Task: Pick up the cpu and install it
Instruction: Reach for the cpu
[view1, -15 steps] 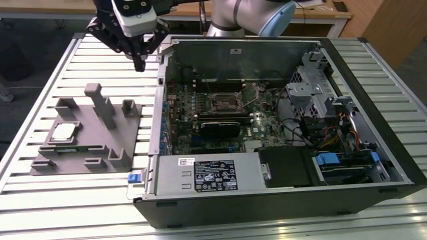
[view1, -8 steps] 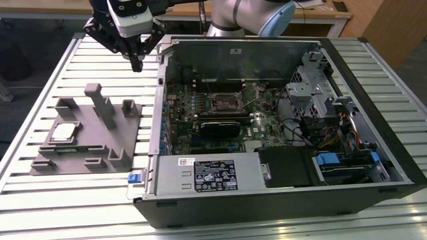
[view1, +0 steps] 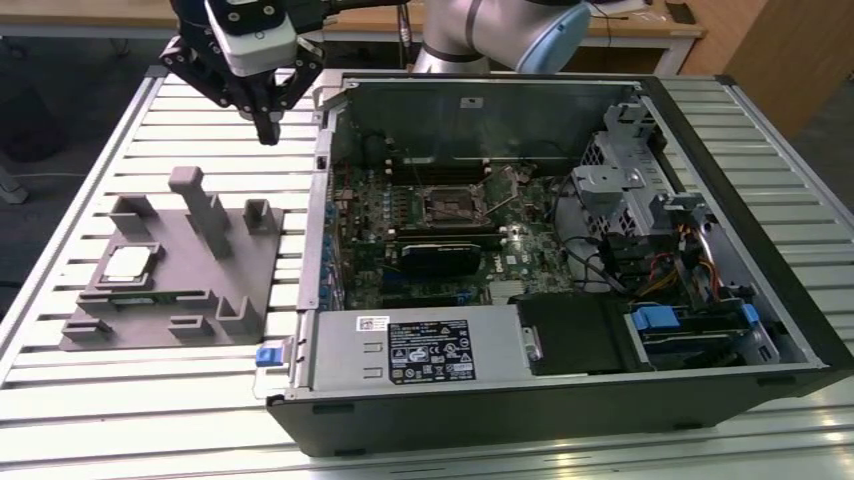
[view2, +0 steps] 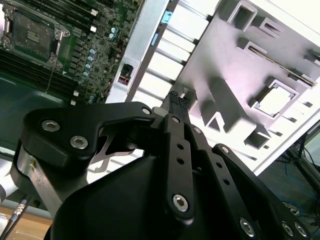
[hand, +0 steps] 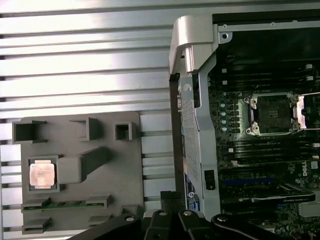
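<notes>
Exterior view: cpu (view1: 127, 263) lies flat, metal top up, in a recess of the grey fixture (view1: 160, 320). The gripper (view1: 268, 130) hangs clear of the fixture, closed and empty.
Second wrist view: cpu (view2: 276, 101) seated in the fixture.
First wrist view: cpu (hand: 42, 175) is square, no long axis, edges parallel to the fixture's.

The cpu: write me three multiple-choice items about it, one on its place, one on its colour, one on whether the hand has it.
1. The cpu lies: A. in a recess of the grey fixture; B. in the motherboard socket; C. on the power supply.
2. Its top is: A. black; B. blue; C. pale silver.
3. The hand is: A. shut on the cpu; B. shut on nothing; C. pressing the cpu down.
Key: 1 A, the fixture frames it; 2 C, its top shows pale in both wrist views; 3 B, it hangs closed over the table, apart from the cpu.
</notes>
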